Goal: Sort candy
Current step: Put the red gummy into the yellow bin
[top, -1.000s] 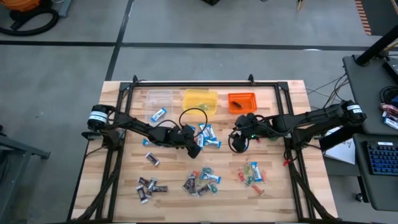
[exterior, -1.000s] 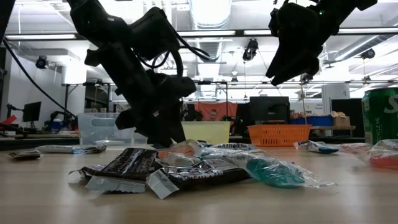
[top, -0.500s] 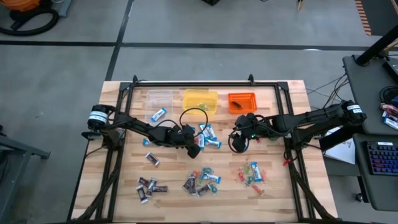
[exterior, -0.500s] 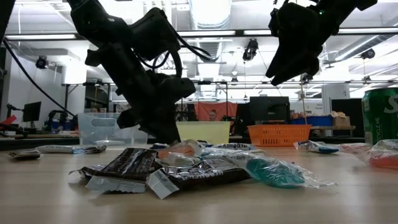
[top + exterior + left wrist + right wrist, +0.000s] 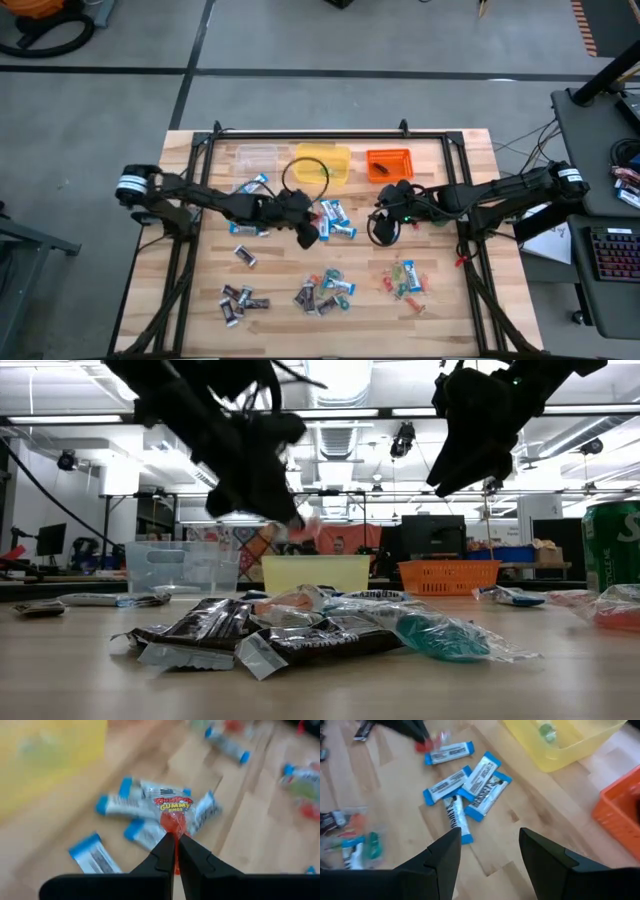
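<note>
I have the left pincer [image 5: 176,851] clamped on a small red gummy sweet [image 5: 173,817], lifted clear of the worktop [image 5: 450,310].

The sweet hangs above the cluster of blue-and-white bars [image 5: 337,219], just in front of the yellow tub [image 5: 322,160]. I judge it very light, soft and crinkly, its film wrapper slippery, so I hold it by the red body rather than the loose printed flap, which could slide out. The right pincer [image 5: 487,852] waits with fingers apart beside the same bars, near the orange basket [image 5: 389,163].
</note>
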`<state>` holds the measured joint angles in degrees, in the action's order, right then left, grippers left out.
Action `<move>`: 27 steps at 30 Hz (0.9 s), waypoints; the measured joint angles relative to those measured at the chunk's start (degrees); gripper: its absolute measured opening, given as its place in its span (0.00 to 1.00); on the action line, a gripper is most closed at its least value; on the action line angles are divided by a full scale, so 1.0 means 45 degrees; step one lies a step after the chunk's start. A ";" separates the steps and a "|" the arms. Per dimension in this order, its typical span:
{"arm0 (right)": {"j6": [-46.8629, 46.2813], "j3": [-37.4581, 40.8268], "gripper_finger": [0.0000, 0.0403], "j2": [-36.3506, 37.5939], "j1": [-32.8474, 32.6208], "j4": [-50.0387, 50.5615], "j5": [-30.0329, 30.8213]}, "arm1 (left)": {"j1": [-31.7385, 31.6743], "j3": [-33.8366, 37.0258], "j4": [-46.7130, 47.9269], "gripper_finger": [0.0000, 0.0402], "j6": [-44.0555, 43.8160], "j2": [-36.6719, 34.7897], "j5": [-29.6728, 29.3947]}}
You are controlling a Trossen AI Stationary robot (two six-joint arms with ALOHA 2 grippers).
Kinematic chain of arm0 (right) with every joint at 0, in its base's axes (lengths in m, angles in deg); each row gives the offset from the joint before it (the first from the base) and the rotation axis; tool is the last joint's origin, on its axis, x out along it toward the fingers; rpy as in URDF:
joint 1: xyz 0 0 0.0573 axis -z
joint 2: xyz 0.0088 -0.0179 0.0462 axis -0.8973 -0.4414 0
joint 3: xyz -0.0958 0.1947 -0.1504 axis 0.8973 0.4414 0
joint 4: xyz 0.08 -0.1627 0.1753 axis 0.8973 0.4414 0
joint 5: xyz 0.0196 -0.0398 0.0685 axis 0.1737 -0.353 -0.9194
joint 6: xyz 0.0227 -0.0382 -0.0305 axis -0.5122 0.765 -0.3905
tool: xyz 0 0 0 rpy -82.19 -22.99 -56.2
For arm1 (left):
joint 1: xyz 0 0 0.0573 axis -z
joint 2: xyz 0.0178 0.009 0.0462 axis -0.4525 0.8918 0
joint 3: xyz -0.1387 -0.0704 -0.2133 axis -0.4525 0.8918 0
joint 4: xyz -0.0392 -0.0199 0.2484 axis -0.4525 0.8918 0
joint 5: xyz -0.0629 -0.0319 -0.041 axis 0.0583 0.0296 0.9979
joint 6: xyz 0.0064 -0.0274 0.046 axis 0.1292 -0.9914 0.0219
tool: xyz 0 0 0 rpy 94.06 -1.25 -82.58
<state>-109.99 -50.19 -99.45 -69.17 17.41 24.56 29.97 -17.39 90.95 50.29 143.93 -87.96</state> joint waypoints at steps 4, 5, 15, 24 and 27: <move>0.0315 0.0003 0.48 0.0000 0.0005 -0.0051 0.0455 | -0.0645 0.0000 0.0011 0.00 0.1526 -0.1181 0.0077; 0.0372 0.0003 0.48 0.0000 0.0010 -0.0060 0.0524 | -0.0912 0.0000 0.0021 0.00 0.1885 -0.1445 0.0118; 0.0989 0.0008 0.48 0.0010 0.0034 -0.0740 0.0787 | -0.4608 -0.0005 -0.0390 0.00 0.3819 -0.1333 0.0107; 0.0972 0.0013 0.48 0.0010 0.0034 -0.0902 0.0787 | -0.5487 -0.0005 -0.0578 0.01 0.4243 -0.0504 0.0347; 0.0980 0.0013 0.48 0.0010 0.0034 -0.0905 0.0787 | -0.5507 -0.0005 -0.0827 0.04 0.4354 -0.0347 0.0345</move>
<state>-105.58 -50.13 -99.40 -69.02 13.34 28.10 5.19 -17.41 87.23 69.88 142.37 -86.40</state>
